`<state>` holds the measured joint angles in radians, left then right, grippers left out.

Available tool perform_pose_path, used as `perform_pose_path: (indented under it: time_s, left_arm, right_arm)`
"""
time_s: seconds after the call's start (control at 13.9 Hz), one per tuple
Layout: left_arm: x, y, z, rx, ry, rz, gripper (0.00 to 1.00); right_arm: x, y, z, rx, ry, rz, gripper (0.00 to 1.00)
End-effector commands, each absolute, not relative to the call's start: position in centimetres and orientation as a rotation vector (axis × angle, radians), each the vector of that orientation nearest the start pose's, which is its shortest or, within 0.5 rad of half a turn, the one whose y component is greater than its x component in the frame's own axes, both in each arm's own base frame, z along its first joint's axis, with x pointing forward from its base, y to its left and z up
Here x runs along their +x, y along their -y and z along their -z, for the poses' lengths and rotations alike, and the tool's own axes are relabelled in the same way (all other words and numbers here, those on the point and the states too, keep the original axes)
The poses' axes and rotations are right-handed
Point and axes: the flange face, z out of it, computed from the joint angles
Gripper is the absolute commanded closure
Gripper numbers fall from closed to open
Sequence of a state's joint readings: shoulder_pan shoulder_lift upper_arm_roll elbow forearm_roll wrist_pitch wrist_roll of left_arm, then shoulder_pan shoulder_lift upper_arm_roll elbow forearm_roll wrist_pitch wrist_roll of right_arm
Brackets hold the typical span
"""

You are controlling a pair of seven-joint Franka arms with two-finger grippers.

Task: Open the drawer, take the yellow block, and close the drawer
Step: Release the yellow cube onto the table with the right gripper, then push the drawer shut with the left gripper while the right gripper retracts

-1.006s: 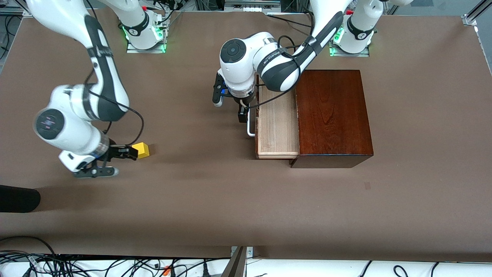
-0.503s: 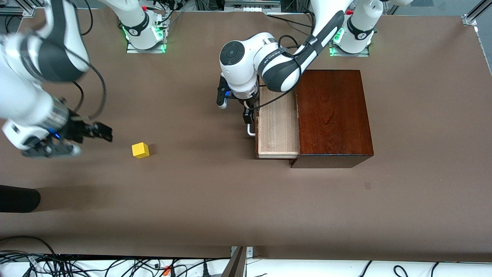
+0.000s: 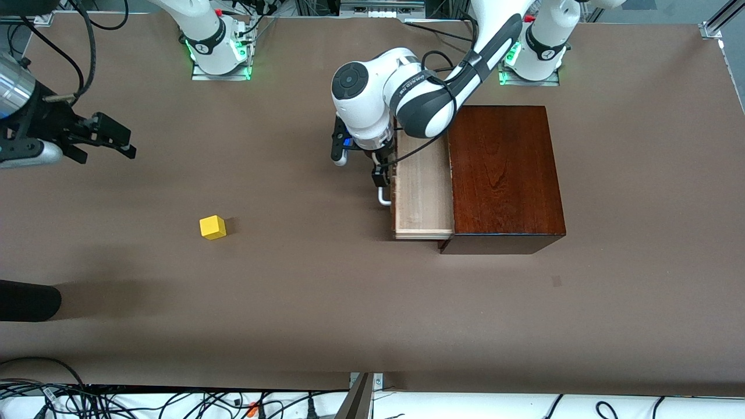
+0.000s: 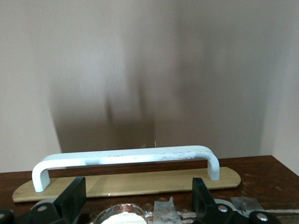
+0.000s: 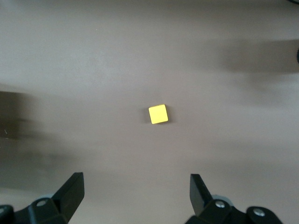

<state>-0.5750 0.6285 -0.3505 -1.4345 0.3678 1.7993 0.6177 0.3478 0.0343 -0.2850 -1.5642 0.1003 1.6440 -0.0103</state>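
The yellow block lies alone on the brown table toward the right arm's end; it also shows in the right wrist view. My right gripper is open and empty, up in the air over bare table, well apart from the block. The drawer of the dark wooden box stands partly open and shows its pale interior. My left gripper is open at the drawer's front, its fingers spread on either side of the white handle's middle.
A dark rounded object juts in at the table's edge by the right arm's end. Cables run along the edge nearest the camera. The arm bases stand along the farthest edge.
My right gripper has risen away from the yellow block. The block stays put. The drawer has slid a little into the box with my left gripper against it.
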Motion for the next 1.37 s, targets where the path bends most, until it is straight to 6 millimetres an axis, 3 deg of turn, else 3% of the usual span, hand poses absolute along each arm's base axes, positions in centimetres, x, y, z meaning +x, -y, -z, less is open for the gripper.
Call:
perform_pose_path:
  time_s: [0.0, 0.5, 0.93, 1.29]
  left_arm:
    - [48.5, 48.1, -32.9, -1.992, -2.093, -0.359, 0.0]
    - [50.2, 44.9, -32.6, -2.013, -2.025, -0.458, 0.0]
    - [52.1, 41.2, -32.9, -2.064, -1.955, -0.518, 0.0]
    - [52.3, 39.2, -32.8, -2.073, -1.914, -0.599, 0.0]
  right_arm:
    - [55.1, -4.4, -62.5, -3.067, 0.137, 0.069, 0.0]
    - [53.5, -4.4, -63.3, -3.09, 0.152, 0.09, 0.0]
    - [54.3, -3.6, -62.9, -3.122, 0.174, 0.095, 0.0]
    - [54.7, -3.3, -63.0, -3.202, 0.192, 0.105, 0.0]
